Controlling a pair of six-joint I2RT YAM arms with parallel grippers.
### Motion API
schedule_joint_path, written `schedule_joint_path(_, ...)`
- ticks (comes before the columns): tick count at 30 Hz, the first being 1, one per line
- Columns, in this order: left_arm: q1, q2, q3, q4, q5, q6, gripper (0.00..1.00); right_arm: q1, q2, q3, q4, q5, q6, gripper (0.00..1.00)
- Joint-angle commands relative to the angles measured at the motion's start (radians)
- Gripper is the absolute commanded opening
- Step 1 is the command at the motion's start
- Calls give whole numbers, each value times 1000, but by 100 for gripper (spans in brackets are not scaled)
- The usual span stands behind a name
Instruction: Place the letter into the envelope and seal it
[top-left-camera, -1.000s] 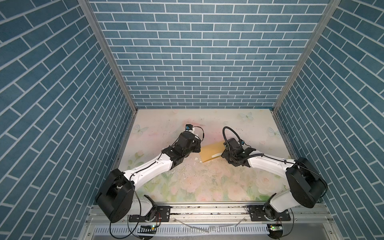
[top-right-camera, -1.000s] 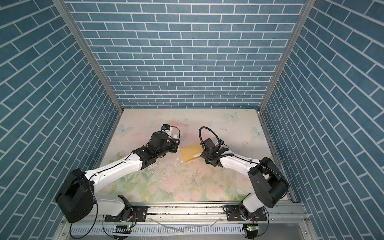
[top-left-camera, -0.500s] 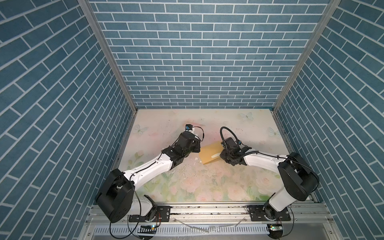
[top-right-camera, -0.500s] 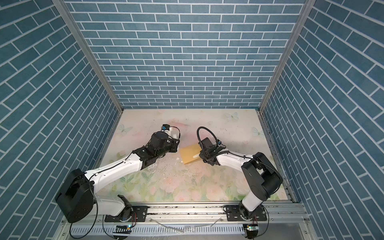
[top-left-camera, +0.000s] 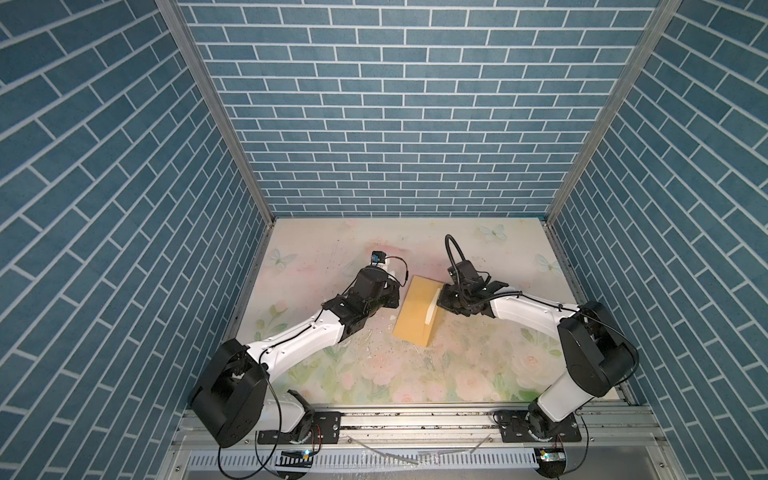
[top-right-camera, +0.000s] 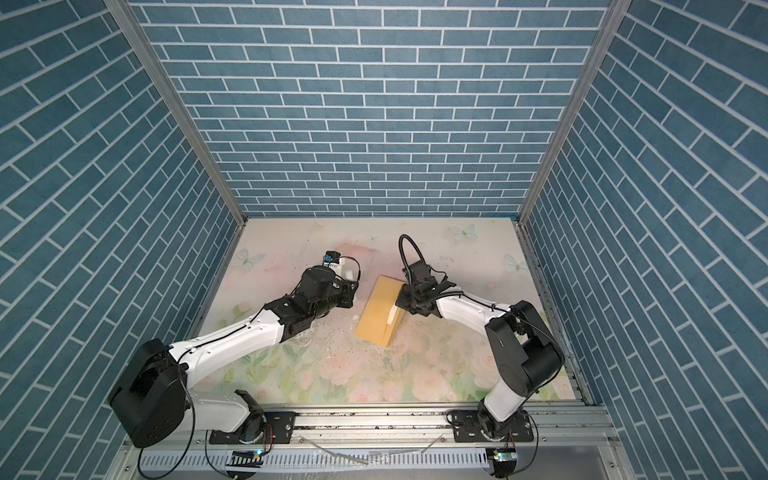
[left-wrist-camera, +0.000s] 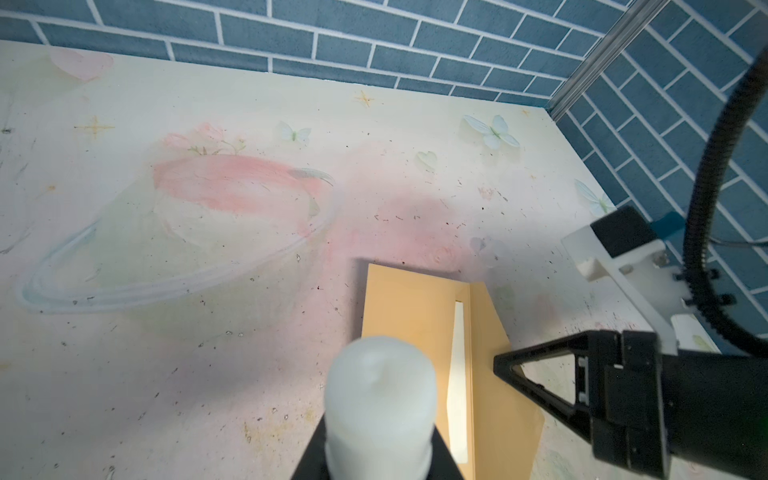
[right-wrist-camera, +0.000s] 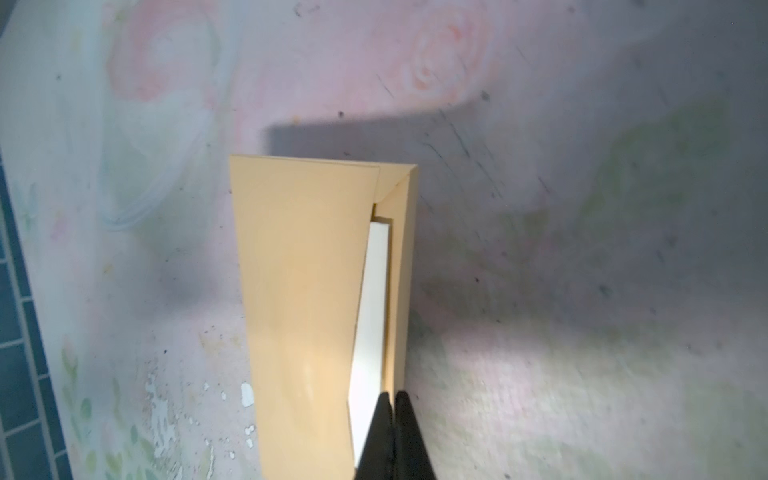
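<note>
envelope (top-left-camera: 417, 310) between both arms, white stick (left-wrist-camera: 380, 409) alongside

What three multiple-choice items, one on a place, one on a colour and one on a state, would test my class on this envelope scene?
1. Where does the envelope lie?
A. Between the two grippers
B. Against the back wall
C. On the front rail

2. What colour is the stick held in the left gripper?
A. Red
B. White
C. Black

3. How do the jaws of the right gripper stand?
A. Wide open above the table
B. Shut at the edge of the envelope's flap
C. Shut on the stick

Key:
1 A: both top views show the envelope mid-table with a gripper at each side.
2 B: the left wrist view shows a white cylinder.
3 B: the right wrist view shows the fingers pressed together at the flap.
</note>
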Motion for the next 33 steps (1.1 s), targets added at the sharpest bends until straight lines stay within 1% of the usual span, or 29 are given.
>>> schedule_joint_path(1, 5, -31, -24, 38, 5, 27, 0, -39, 36, 91, -80, -169, -265, 0)
schedule_joint_path(5, 3, -44, -60, 76, 22, 18, 0, -58, 118, 207, -211, -236, -433, 0)
schedule_joint_path(8, 3, -38, -77, 104, 24, 17, 0, -65, 185, 283, -282, -248, -522, 0)
schedule_joint_path(11, 0, -19, -77, 116, 33, 15, 0, -74, 235, 337, -315, -251, -559, 0)
schedule_joint_path(14, 0, 8, -87, 139, 35, 11, 0, -81, 256, 360, -301, -269, -568, 1)
schedule_joint_path(15, 0, 16, -91, 145, 36, 7, 0, -80, 256, 357, -285, -283, -563, 6)
schedule_joint_path(17, -2, 36, -97, 158, 44, 2, 0, -81, 234, 334, -223, -318, -539, 25)
schedule_joint_path(19, -3, 53, -107, 179, 47, 1, 0, -81, 194, 295, -157, -331, -515, 40)
schedule_joint_path(20, -4, 62, -113, 191, 46, 1, 0, -82, 166, 269, -118, -323, -505, 45)
schedule_joint_path(21, -4, 72, -116, 200, 46, 1, 0, -82, 136, 243, -85, -306, -494, 46)
schedule_joint_path(24, -5, 102, -114, 210, 42, 5, 0, -86, 32, 153, -7, -218, -460, 48)
schedule_joint_path(26, -6, 123, -112, 224, 47, 6, 0, -91, -38, 93, 22, -143, -433, 46)
schedule_joint_path(29, -8, 159, -112, 247, 49, 5, 0, -97, -121, 7, 49, -54, -397, 40)
schedule_joint_path(33, -8, 205, -110, 270, 58, -1, 0, -102, -164, -60, 46, -19, -367, 27)
